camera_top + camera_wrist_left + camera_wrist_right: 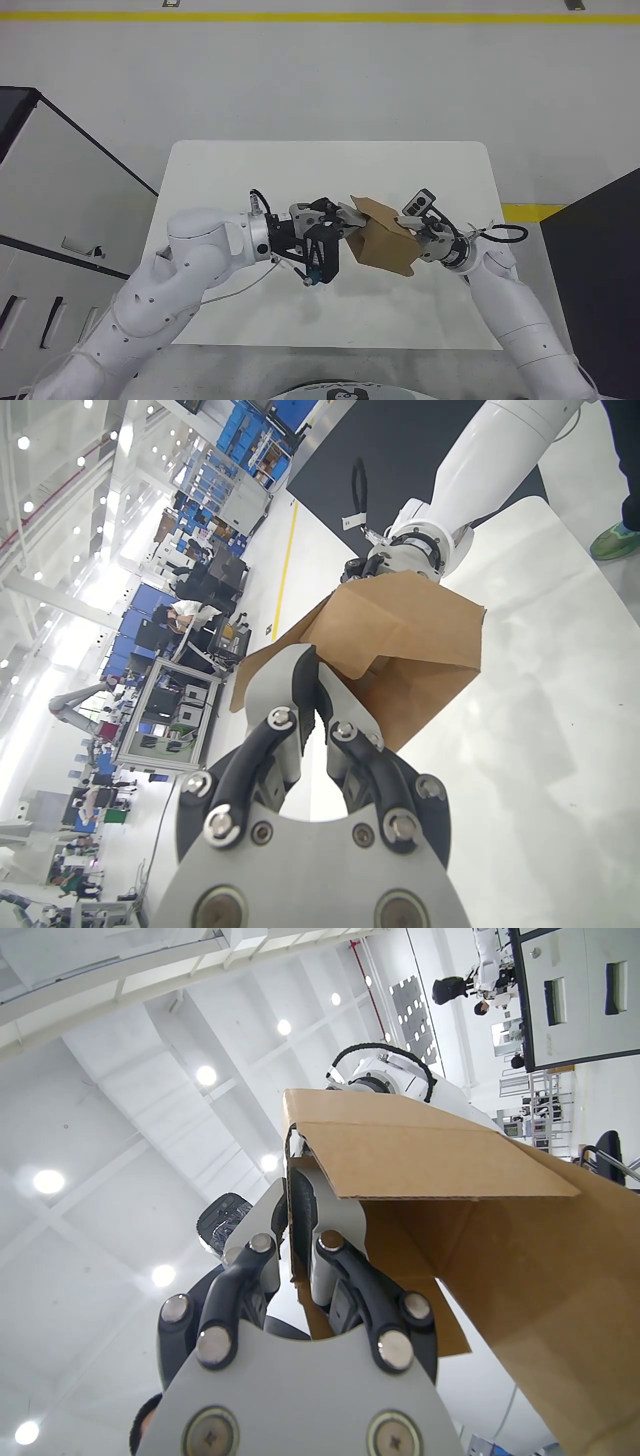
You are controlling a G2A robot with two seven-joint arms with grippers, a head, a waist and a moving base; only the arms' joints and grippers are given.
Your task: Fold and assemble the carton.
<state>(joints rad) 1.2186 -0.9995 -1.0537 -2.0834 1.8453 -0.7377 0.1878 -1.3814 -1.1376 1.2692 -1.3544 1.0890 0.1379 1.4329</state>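
Top view: one carton [385,250] hangs tilted over the table [300,170] between two arms. Its loose flap points toward the left fingers [346,213], and its opposite side meets the right fingers [409,229]. Its long axis is hard to judge.

Left wrist view: the left fingers [270,692] are pressed together, with their tips at the flap of the carton [400,625]. Any pinch is hidden.

Right wrist view: the right fingers [345,1220] are clamped on one wall of the carton [500,1253], whose edge shows between them.
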